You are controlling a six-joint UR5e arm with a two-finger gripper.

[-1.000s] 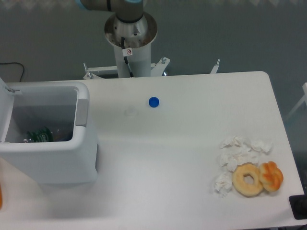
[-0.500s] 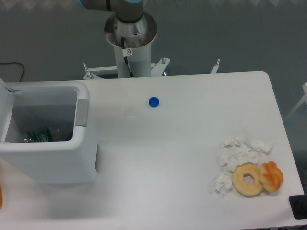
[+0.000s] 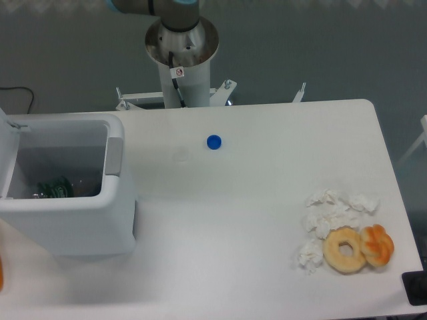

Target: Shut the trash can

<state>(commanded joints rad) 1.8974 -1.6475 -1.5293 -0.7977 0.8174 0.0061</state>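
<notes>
Since my gripper is out of frame and its jaws can't be read, I note the bin sits at the table's left edge, its lid upright on the far left.

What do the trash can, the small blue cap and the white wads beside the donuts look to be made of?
Trash can: likely molded plastic, smooth white walls with rounded corners and a grey tab. Blue cap: probably plastic, a small solid-coloured disc, too small to be sure. White wads: crumpled tissue or paper, judging by the creased, irregular surfaces.
</notes>
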